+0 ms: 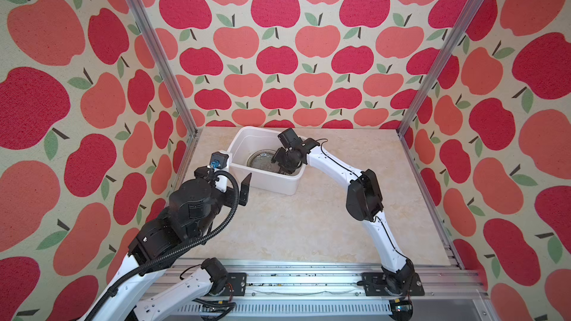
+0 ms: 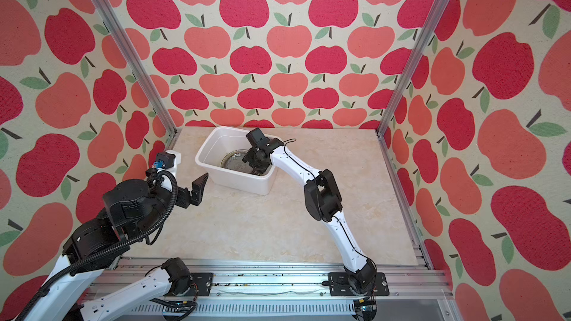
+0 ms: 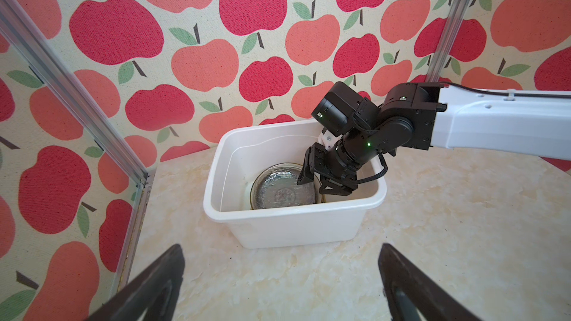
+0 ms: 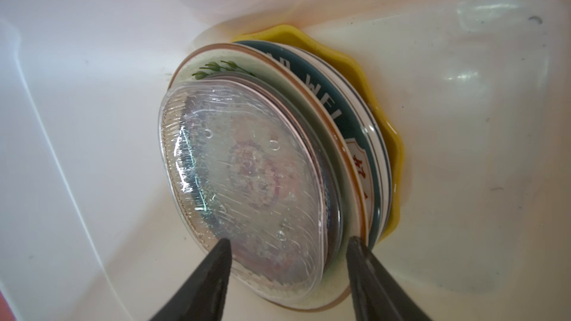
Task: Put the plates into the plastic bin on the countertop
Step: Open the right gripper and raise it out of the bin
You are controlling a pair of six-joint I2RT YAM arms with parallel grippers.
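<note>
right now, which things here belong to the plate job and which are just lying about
Job in hand:
- clear glass plate on top of the leaf-painted plate, green-lettered plate and yellow scalloped plate
- plastic bin holding them
- countertop
- right gripper, open over the stack
- left gripper, open, outside the bin

Just there:
- apple-print walls
- aluminium rails

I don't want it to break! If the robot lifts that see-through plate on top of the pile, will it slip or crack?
Probably slippery: the clear plate looks smooth and shiny, so the right gripper may slide on it. It looks like glass, so likely stiff but breakable if dropped. Lying atop the other plates, it might skid when pushed.
</note>
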